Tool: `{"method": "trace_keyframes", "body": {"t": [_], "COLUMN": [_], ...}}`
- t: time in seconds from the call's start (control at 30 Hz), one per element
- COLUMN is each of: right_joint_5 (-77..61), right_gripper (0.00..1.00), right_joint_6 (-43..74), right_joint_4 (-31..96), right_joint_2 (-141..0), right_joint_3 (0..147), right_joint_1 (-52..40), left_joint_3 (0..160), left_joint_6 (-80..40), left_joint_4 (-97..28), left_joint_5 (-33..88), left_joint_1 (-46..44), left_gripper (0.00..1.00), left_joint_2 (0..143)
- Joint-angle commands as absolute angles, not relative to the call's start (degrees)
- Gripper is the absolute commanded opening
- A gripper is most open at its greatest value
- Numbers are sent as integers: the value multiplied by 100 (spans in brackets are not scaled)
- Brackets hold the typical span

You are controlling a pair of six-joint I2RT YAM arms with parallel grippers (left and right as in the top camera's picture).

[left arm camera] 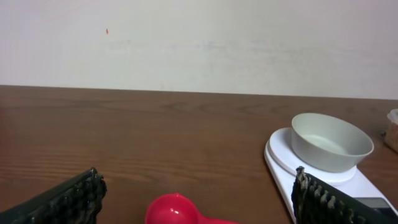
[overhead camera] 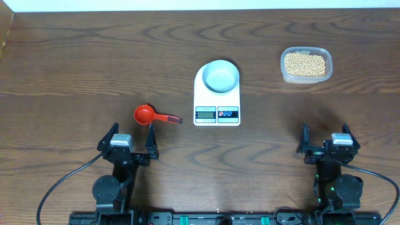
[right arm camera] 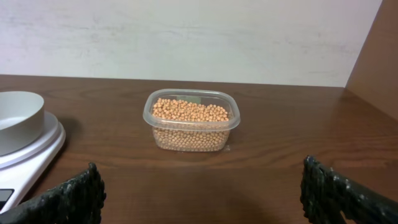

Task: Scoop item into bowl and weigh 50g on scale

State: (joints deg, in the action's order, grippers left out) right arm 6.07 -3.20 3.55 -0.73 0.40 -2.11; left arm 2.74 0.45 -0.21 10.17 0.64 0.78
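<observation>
A pale blue bowl [overhead camera: 221, 76] [left arm camera: 331, 141] [right arm camera: 18, 119] stands empty on the white scale [overhead camera: 216, 111] [left arm camera: 280, 157] [right arm camera: 37, 149] at mid-table. Tan beans, the item [overhead camera: 304, 63] [right arm camera: 189, 111], fill a clear tub [overhead camera: 306, 78] [right arm camera: 193, 138] at the back right. A red scoop [overhead camera: 145, 114] [left arm camera: 177, 210] lies left of the scale, handle pointing right. My left gripper [overhead camera: 132, 136] [left arm camera: 196, 194] is open just in front of the scoop, nothing between its fingers. My right gripper [overhead camera: 325, 135] [right arm camera: 202, 188] is open at the front right, well short of the tub.
A pale wall runs along the table's far edge [overhead camera: 200, 11]. A brown panel [right arm camera: 376, 62] stands at the right in the right wrist view. Cables trail from both arm bases at the table's front edge.
</observation>
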Motion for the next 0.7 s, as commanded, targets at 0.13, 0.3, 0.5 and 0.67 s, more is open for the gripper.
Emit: {"method": "trace_keyframes", "body": {"t": [0.13,0.3,0.5,0.67], "right_joint_5": [714,714,714,714], "right_gripper": [99,99,99,99], "right_joint_6": [-351,-351,-351,-351], "right_joint_4": [362,362,362,364], "right_joint_2": [-86,-86,-89,-86], "right_joint_3": [34,34,34,34], "right_joint_1": [-176,-176,-176,-176], "left_joint_3": [827,1135,1369,1564], "left_joint_6": [-8,-5,-3,1], "left_joint_4": [-16,-16,-14,19], "left_joint_5": [930,930,932,930], "left_joint_1": [60,60,60,60], "left_gripper": [98,98,98,98], "left_joint_2": [521,987,1511,1802]}}
